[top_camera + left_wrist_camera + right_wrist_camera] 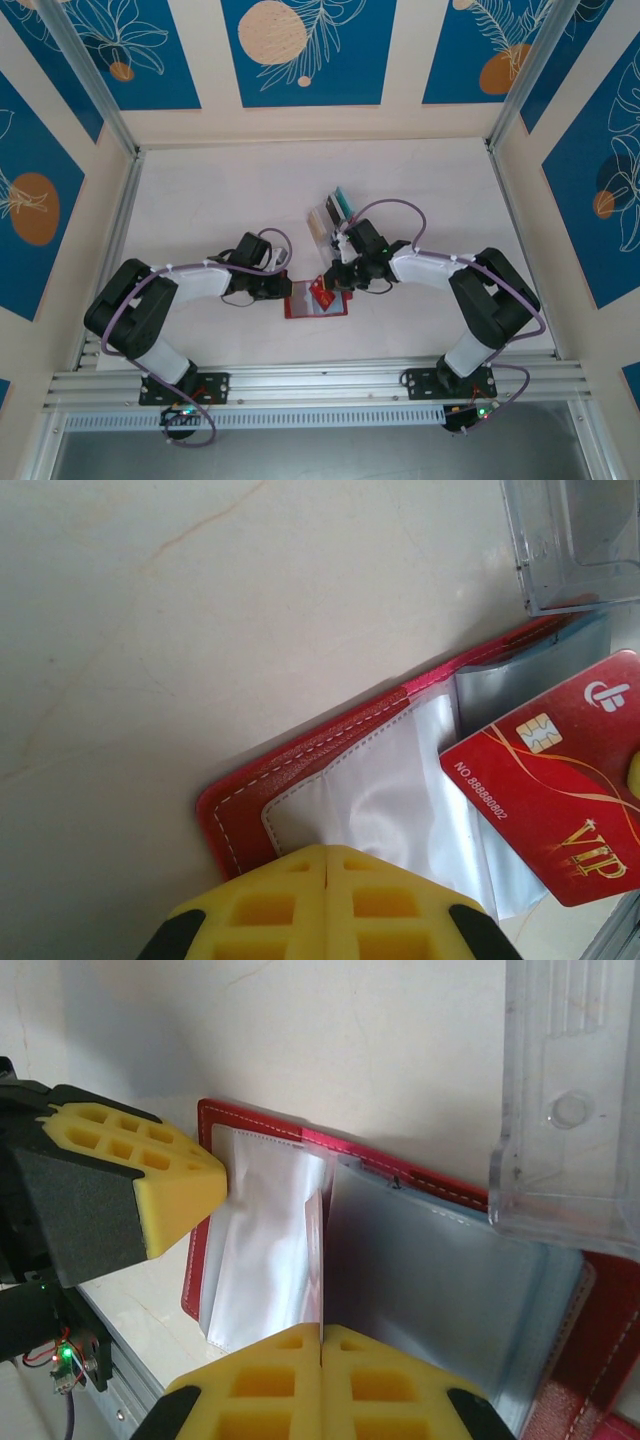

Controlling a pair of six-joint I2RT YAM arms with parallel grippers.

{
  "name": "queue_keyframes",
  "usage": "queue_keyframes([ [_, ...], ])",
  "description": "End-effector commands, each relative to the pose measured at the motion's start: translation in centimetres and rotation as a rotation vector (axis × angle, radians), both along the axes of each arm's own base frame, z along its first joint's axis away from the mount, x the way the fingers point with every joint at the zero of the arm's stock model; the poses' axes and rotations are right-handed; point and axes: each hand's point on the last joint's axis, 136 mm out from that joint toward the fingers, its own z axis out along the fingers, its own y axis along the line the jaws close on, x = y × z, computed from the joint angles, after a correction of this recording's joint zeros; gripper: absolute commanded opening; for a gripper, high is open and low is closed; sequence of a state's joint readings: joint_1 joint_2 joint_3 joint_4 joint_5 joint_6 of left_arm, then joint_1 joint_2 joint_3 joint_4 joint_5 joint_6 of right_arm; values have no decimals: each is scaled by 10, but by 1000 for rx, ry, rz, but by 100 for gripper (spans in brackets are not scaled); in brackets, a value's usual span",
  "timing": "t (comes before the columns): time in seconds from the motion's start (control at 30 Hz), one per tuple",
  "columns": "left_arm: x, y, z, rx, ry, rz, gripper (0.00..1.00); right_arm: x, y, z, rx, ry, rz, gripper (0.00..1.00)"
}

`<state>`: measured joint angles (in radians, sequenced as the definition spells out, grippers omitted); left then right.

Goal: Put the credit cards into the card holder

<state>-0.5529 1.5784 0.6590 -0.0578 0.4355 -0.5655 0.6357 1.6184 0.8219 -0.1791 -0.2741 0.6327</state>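
The yellow fingertips of the left gripper (328, 865) are closest to its wrist camera. They are pressed together with nothing between them, their tip over the near left part of the red folding card holder (300, 755). That small stitched leather wallet lies open and flat on the pale marbled table (200, 630), with its clear plastic sleeves facing up. From above, the card holder (300, 306) sits in the near middle of the table, between the left gripper (283, 288) and the right gripper (335, 283). The right wrist view shows the left gripper (222, 1175) touching the left flap of the holder (260, 1125). The right gripper (322, 1340) there is clamped on a thin card seen edge-on, standing over the fold between the sleeves. The left wrist view shows this to be a glossy red VIP credit card (560, 800) with a gold chip, tilted over the right half of the holder. I cannot tell whether its edge has entered a sleeve. Just beyond the holder, to the far right, stands a clear plastic slotted rack (333, 212). A teal card (343, 200) stands upright at its far end, with some paler cards beside it that are too small to make out.
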Motion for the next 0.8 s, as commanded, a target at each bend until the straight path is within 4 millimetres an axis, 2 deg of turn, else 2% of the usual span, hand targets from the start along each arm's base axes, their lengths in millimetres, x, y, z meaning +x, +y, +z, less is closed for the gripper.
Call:
queue_keyframes([
  [0.0,-20,22,-25,113,65,9,3,-23,-12,-27,-90,158,-17,0],
  [0.23,-21,22,-24,114,64,8,3,-23,-4,-31,-74,183,-10,0],
  [0.6,-22,22,-26,114,65,6,3,-28,12,-24,8,200,23,0],
  [0.77,-22,22,-26,116,64,5,3,-31,11,-26,17,215,24,0],
])
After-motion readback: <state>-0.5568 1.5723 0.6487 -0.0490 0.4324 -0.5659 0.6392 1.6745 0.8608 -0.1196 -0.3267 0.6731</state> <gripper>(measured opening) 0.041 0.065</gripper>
